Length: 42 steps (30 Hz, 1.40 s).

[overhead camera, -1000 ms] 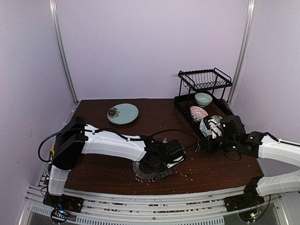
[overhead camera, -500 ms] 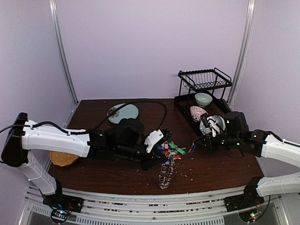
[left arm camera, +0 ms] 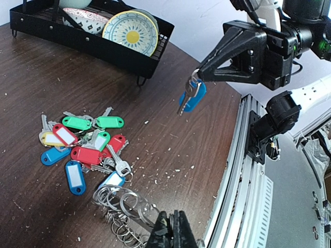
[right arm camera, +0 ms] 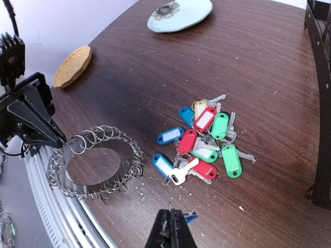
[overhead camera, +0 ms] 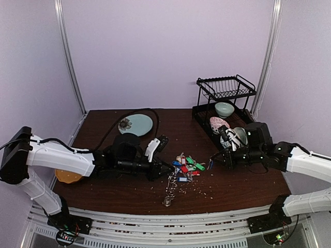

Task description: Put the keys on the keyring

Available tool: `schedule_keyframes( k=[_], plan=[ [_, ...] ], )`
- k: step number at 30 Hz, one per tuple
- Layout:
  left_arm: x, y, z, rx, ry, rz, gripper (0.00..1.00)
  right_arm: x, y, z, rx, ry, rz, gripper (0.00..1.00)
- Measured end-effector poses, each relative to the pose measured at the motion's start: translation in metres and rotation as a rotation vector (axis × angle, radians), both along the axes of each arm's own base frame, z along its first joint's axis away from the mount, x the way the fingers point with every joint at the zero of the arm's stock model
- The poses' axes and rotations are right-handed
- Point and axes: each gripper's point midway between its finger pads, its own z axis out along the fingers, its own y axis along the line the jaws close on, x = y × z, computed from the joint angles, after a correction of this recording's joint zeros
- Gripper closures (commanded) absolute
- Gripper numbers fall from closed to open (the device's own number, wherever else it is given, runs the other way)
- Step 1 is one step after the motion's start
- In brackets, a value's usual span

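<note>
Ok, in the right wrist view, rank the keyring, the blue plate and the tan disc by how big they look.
1. keyring, nearest the camera
2. blue plate, farther off
3. tan disc

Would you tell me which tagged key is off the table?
The blue-tagged key dangling from the right gripper; the other keys lie heaped on the table.

You have silver keys with red, green and blue tags heaped mid-frame, the large ring-fringed metal keyring tilted at lower left.
</note>
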Motion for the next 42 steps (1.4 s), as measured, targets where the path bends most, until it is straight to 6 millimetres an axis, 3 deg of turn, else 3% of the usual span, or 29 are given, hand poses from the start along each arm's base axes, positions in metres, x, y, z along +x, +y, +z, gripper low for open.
schedule_keyframes(
  k=[13, 20, 24, 29, 35, 42],
  plan=[
    [0.000, -0.003, 0.001, 0.053, -0.087, -0.061, 0.99, 0.001, 0.012, -0.003, -0.002, 0.026, 0.017, 1.00],
    [-0.024, -0.016, 0.002, 0.091, -0.157, -0.167, 1.00, -0.001, 0.023, 0.002, 0.015, 0.017, 0.049, 1.00],
    [-0.024, -0.018, 0.003, 0.101, -0.177, -0.182, 1.00, -0.005, 0.031, -0.003, 0.013, 0.031, 0.078, 1.00],
    [-0.031, -0.019, 0.004, 0.117, -0.193, -0.211, 1.00, -0.015, 0.041, -0.022, -0.016, 0.086, 0.124, 1.00],
    [-0.035, -0.004, 0.011, 0.163, -0.220, -0.195, 1.00, -0.037, 0.047, -0.043, -0.016, 0.186, 0.181, 1.00],
    [-0.034, 0.007, 0.029, 0.165, -0.281, -0.169, 1.00, -0.058, 0.032, -0.119, -0.132, 0.426, 0.135, 1.00]
  ],
)
